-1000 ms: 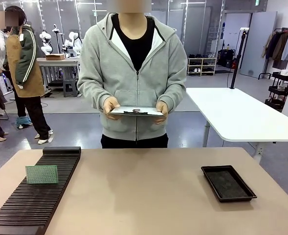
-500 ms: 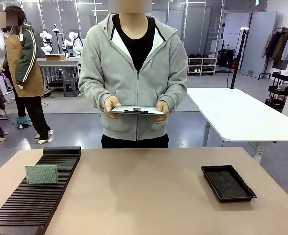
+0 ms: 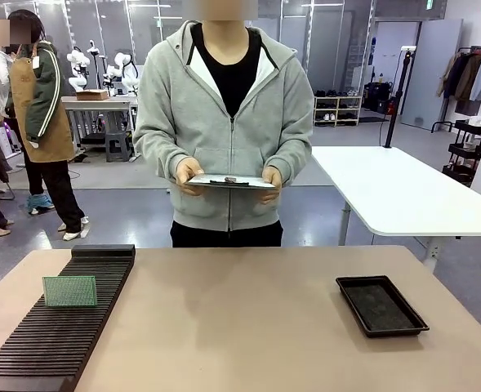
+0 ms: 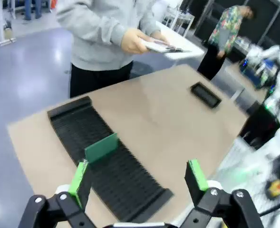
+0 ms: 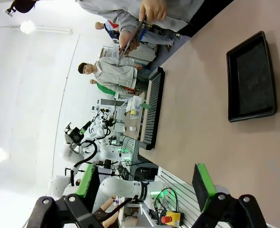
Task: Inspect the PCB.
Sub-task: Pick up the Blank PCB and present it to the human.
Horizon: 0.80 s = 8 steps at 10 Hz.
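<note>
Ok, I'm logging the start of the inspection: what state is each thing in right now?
PCB: upright in a slot of the rack
black tray: on the table, looks empty
clipboard: held in the person's hands
left gripper: open, empty
right gripper: open, empty

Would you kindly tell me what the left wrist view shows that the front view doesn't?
The left wrist view adds the left gripper, its jaws open, above the near end of the slotted rack. The front view adds hanging coats at far right. Both show the green board standing upright in that rack, the black tray, and the person holding a clipboard.
</note>
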Each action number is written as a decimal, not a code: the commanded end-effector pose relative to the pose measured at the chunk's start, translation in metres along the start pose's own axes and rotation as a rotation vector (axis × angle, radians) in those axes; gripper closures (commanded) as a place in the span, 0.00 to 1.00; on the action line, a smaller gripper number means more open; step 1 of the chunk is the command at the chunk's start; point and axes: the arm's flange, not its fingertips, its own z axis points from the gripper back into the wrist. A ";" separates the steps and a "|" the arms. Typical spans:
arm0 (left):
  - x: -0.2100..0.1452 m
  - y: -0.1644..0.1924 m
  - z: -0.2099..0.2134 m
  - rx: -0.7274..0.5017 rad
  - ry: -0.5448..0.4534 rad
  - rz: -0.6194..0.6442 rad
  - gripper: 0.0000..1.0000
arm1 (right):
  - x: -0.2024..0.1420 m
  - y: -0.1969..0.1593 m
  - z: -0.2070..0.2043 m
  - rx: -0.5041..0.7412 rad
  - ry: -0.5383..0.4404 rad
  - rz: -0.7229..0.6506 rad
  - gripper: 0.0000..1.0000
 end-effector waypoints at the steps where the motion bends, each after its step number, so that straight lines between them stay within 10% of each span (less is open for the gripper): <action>1: -0.001 -0.022 -0.061 0.138 0.137 -0.234 0.00 | -0.001 0.000 0.000 0.004 0.001 0.000 0.00; 4: 0.002 -0.045 -0.138 0.214 0.438 -0.460 0.00 | -0.001 0.000 0.000 0.004 0.001 0.000 0.00; 8: -0.008 -0.041 -0.183 0.258 0.578 -0.533 0.00 | -0.001 0.000 0.000 0.004 0.001 0.000 0.00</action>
